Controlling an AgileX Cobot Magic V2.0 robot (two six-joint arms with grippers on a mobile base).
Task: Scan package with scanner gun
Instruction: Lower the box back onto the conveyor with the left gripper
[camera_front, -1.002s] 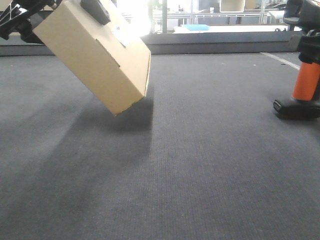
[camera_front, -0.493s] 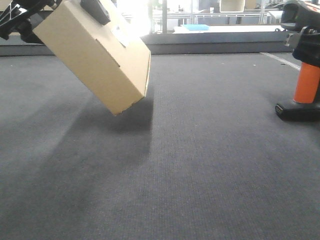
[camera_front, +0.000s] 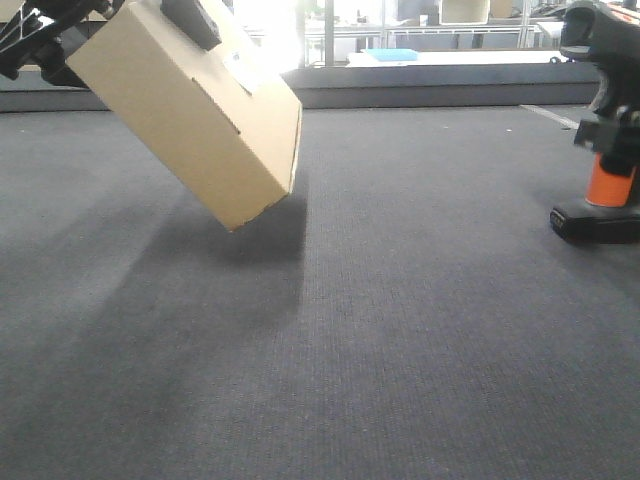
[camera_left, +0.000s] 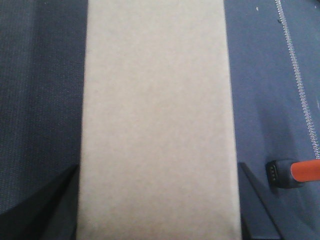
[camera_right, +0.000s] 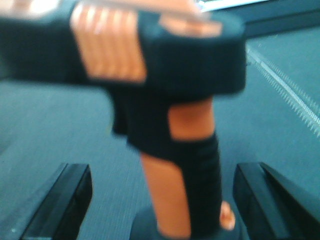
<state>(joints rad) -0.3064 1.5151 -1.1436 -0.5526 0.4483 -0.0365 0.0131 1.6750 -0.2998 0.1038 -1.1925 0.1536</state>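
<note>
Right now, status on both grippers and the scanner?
Left gripper shut on package, held tilted off floor. Right gripper open, straddling scanner gun, not closed. Gun's neck between.

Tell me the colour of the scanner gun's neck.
Bright orange; the scanner gun shows it best in the right wrist view.

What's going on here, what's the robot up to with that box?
The left gripper holds the package tilted in the air above the grey carpet. On the other side, the right gripper is down around the orange neck of the scanner gun, which stands upright on its base; its fingers sit either side with gaps, so it looks open. No scan yet.
</note>
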